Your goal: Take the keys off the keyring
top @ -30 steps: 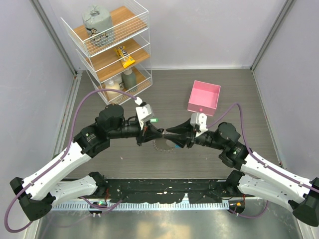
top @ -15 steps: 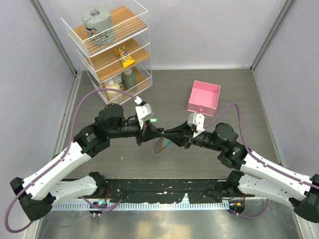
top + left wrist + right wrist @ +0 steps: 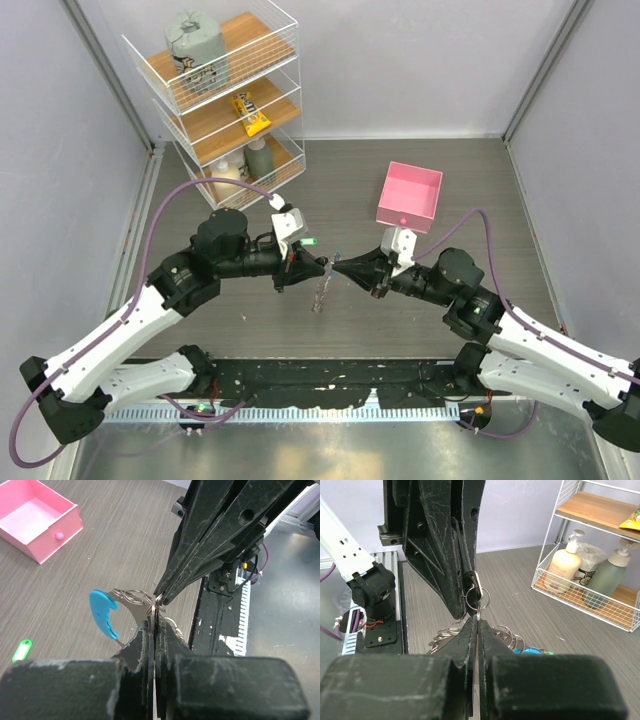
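My left gripper (image 3: 324, 268) and right gripper (image 3: 339, 266) meet tip to tip above the table, both shut. The keys (image 3: 320, 292) hang below them as a narrow silver bunch. In the left wrist view my left gripper (image 3: 154, 614) pinches metal of the keyring, whose blue band (image 3: 102, 611) curves off to the left beside small silver rings (image 3: 131, 596). In the right wrist view my right gripper (image 3: 478, 621) is closed on a thin key under a small split ring (image 3: 479, 598) that the left fingers (image 3: 451, 560) hold. More rings (image 3: 512, 636) lie behind.
A pink box (image 3: 399, 218) stands behind the right gripper, also in the left wrist view (image 3: 56, 541). A white wire shelf (image 3: 282, 100) with bottles stands at the back left. A green tag (image 3: 21, 650) lies on the table.
My right gripper has gone from partly open to shut. The key bunch, spread out flat a second ago, now hangs narrow between the tips. The left arm has held still.
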Controlling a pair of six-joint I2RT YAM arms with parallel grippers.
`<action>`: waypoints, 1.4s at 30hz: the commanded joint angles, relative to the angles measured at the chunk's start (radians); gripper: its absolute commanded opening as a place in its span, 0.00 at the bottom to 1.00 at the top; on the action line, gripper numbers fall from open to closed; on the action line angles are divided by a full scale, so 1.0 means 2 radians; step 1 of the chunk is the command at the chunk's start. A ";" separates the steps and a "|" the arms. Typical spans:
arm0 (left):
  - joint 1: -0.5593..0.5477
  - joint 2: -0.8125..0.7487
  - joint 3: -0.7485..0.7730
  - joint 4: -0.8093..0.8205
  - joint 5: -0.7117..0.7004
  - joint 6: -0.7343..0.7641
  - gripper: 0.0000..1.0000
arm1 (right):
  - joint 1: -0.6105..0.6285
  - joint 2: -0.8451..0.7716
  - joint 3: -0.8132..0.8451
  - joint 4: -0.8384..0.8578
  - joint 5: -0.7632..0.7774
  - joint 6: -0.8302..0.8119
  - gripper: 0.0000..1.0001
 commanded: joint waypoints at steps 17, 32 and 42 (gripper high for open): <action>-0.001 -0.006 -0.002 0.040 0.012 -0.018 0.00 | 0.001 -0.062 -0.011 0.037 0.007 -0.005 0.05; -0.001 0.008 -0.010 0.037 0.003 -0.013 0.00 | 0.001 -0.065 -0.003 0.041 -0.005 -0.001 0.05; -0.001 0.008 0.000 0.017 -0.018 -0.006 0.00 | 0.001 -0.073 -0.008 0.041 -0.019 0.001 0.05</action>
